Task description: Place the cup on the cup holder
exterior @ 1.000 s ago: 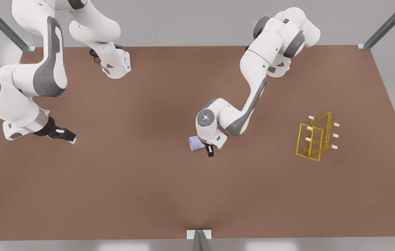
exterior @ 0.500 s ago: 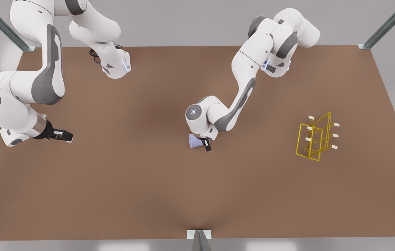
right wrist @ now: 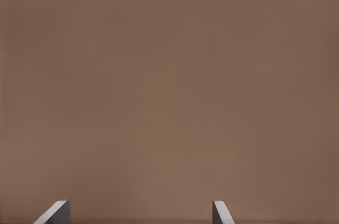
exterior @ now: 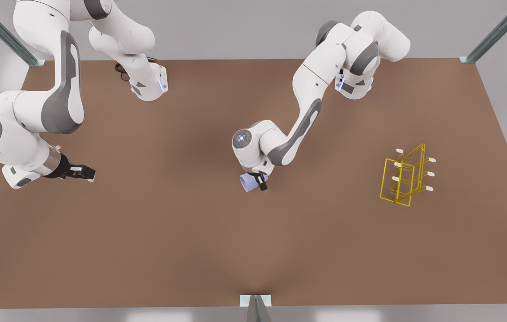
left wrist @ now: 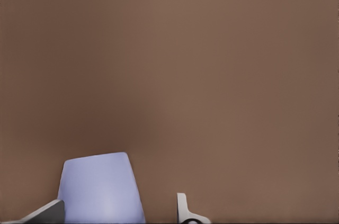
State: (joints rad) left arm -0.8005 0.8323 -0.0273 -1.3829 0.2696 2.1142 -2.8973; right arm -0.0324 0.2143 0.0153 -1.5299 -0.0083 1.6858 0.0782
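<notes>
Left gripper [exterior: 258, 182] mid-table, fingers spread around small lavender-blue tapered cup [exterior: 248, 183], gap on one side, grasp unclear. Yellow wire-frame cup holder [exterior: 403, 176] well apart toward front view's right. Right gripper [exterior: 84, 172] waits, fingers spread, over brown table [exterior: 190, 246].

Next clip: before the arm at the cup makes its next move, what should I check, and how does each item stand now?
1. Small lavender-blue tapered cup sits between the left gripper fingers: ok.
2. Fingers shut on the cup: not ok, a gap shows beside one finger.
3. Cup clear of the brown table: not ok.
4. Yellow wire cup holder with white-tipped pegs stands unobstructed: ok.
5. Right gripper waits open, far from the cup: ok.
</notes>
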